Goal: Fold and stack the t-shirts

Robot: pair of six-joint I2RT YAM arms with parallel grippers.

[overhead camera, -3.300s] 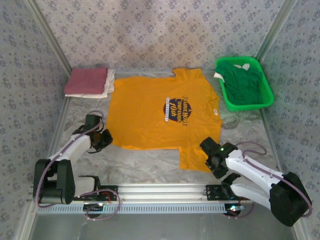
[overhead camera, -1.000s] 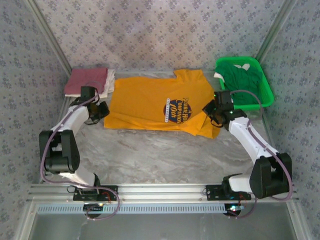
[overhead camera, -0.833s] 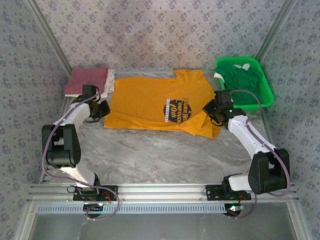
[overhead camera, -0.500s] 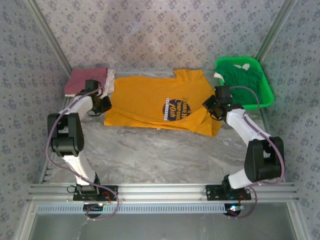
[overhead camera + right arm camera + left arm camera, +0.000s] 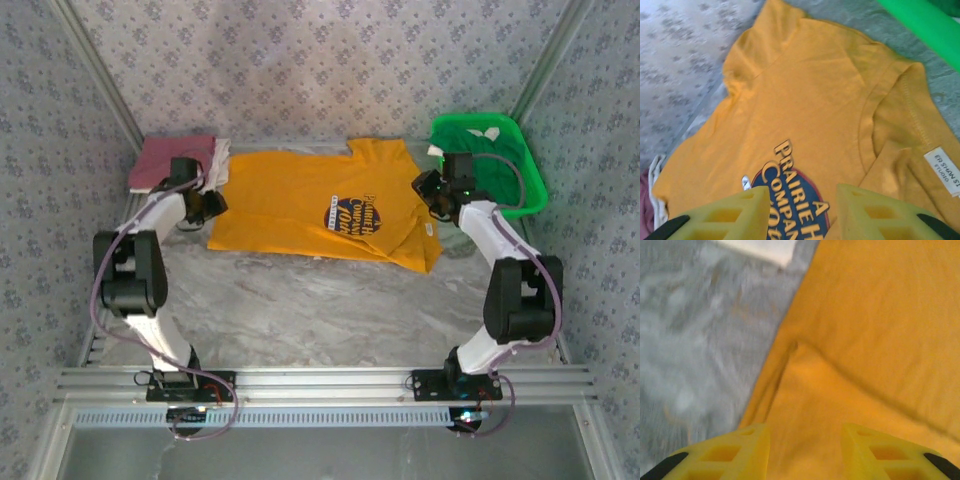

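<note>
While the left jaws and right jaws stand apart above opposite ends of the orange-yellow t-shirt [image 5: 300, 200], it lies half-folded across the marbled tabletop [image 5: 330, 310] at frame centre, folded dusty red t-shirt [image 5: 170, 160] upper left, green basket [image 5: 478, 121] upper right.

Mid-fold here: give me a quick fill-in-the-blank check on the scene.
The green t-shirt lies in the basket at the far ____ corner of the table. The white t-shirt lies folded ____ the dusty red t-shirt. The left tool and right tool are both ____ above the orange-yellow t-shirt.
Missing: right; under; open.
</note>
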